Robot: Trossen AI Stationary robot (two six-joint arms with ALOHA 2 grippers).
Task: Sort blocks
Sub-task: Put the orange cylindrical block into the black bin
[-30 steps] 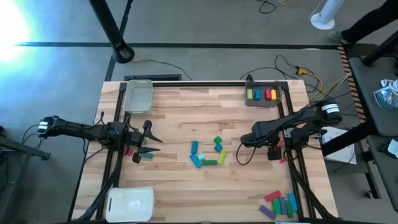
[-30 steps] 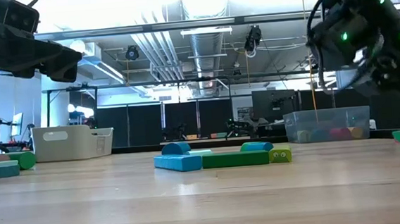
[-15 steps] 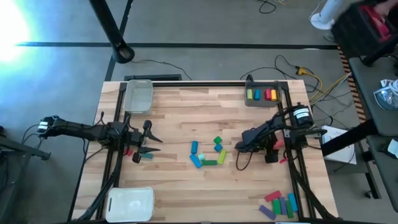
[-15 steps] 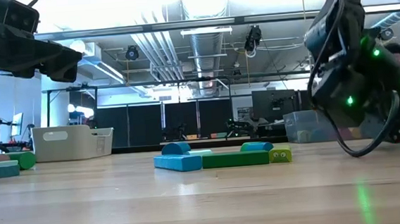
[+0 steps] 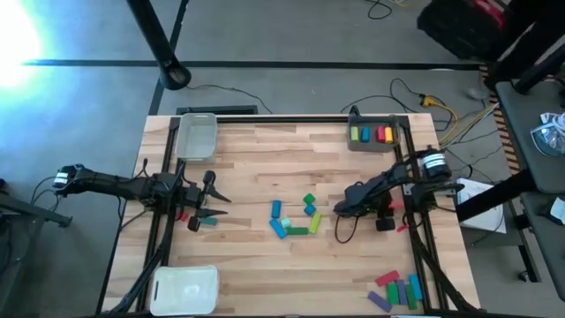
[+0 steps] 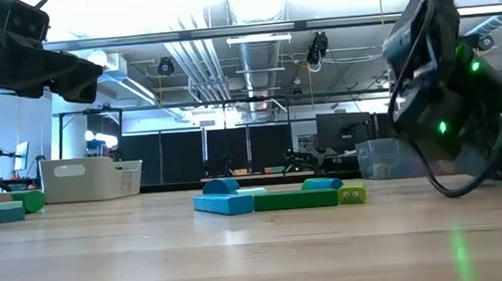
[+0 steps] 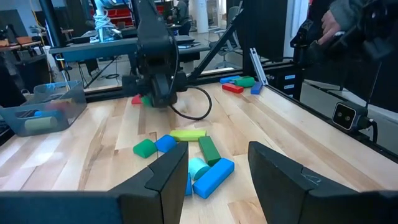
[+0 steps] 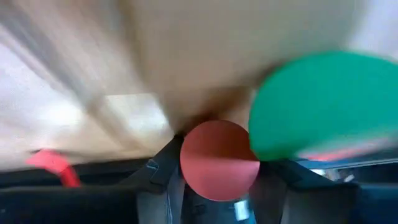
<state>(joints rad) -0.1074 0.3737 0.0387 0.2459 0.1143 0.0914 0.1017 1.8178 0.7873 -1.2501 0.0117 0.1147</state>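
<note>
Sorting table seen from above: the right gripper (image 5: 340, 208) is lowered close to the wooden table (image 5: 256, 159) right of centre; whether it is clenched or released cannot be told. Its wrist camera shows a red round block (image 8: 219, 160) touching a green one (image 8: 323, 106). The left gripper (image 5: 212, 198) waits at the left side, fingers (image 7: 168, 180) spread and empty. A cluster of blue, green and yellow blocks (image 5: 296, 218) lies mid-table; more blocks (image 5: 397, 289) lie at the near right corner
</note>
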